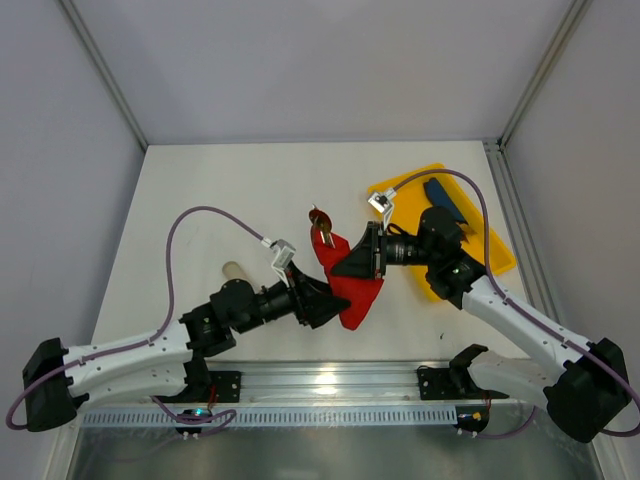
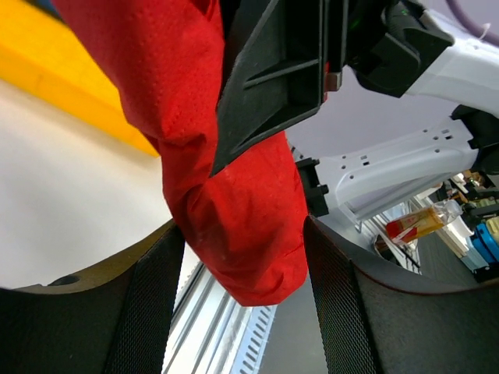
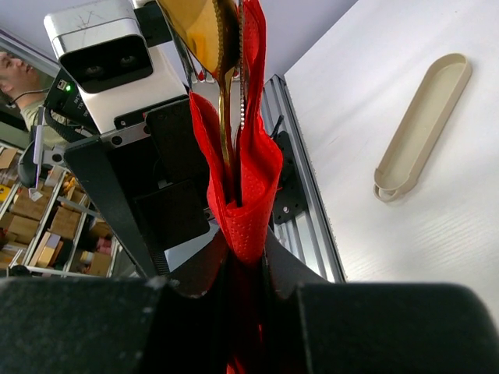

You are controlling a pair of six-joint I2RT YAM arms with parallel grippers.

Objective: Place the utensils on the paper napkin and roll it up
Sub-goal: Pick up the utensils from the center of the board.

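**A:** Where is the napkin?

**B:** Off the table, lifted between the two claws just beside the yellow tray, on the side facing the left arm. None of it lies on the tray.

**A:** Who has it?

**B:** The right claw. Its jaws are narrow, pinching the red paper at mid-length with the utensils inside the fold. I'd say that hold is there to stop the metal sliding out while the bundle is in the air.

**A:** And the left claw?

**B:** Its jaws are wide, one to each side of the bundle's lower end. The paper fills the gap and may brush the pads, but I see no squeeze. My guess is that it brackets the end to steady or tighten it, or to let it go.

**A:** How does the bundle look?

**B:** More a loose wrap than a neat roll. It is bright red dimpled paper, creased, with a blunt crumpled bottom tip. The top gapes open, and the golden spoon bowl sticks out. A thin toothed edge beside it is the knife's.

**A:** Anything else about?

**B:** A dark-blue flat piece rests on the tray's far end. A beige sleeve lies on the table well away from the tray, beyond the left arm.
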